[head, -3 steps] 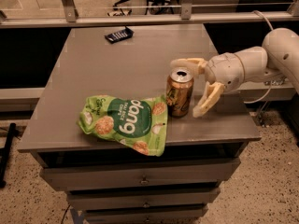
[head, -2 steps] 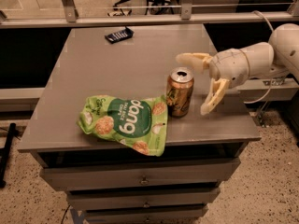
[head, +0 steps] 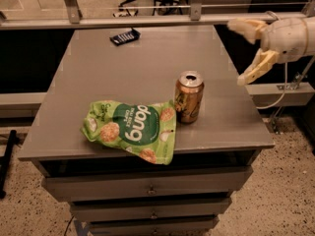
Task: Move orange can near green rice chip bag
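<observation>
The can [head: 189, 98] stands upright on the table [head: 147, 58], toward the front right. Its base is touching or just beside the right edge of the bag [head: 132, 130], which lies flat near the front edge. Judged from that, the task looks done: the can is next to the bag, and nothing seems left but getting the arm clear. The gripper [head: 236, 53] hangs above the table's right edge, well apart from the can, its fingers spread wide, holding and touching nothing. A small black packet [head: 124, 36] lies at the far side.
</observation>
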Motion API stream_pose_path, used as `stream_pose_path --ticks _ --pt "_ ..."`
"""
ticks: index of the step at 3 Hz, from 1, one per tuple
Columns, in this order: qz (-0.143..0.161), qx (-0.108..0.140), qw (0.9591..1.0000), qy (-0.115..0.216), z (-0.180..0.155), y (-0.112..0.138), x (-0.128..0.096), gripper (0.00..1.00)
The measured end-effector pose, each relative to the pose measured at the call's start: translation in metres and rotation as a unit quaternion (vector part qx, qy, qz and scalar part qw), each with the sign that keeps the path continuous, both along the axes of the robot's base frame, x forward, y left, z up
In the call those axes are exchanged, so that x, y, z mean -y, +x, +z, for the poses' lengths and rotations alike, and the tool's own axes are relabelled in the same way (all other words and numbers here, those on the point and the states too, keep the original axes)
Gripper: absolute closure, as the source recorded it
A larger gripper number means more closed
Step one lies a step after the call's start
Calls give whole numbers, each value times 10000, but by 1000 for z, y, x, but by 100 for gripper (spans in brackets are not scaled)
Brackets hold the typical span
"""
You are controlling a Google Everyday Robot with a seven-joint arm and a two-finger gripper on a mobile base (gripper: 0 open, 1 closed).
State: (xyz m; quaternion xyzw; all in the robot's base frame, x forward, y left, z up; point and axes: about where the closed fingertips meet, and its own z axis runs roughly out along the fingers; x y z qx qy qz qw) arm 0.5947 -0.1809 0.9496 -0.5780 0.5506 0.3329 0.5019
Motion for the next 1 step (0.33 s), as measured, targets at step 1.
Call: stream_pose_path --ticks 1 --pt "-113 144 9998 46 12 6 4 0"
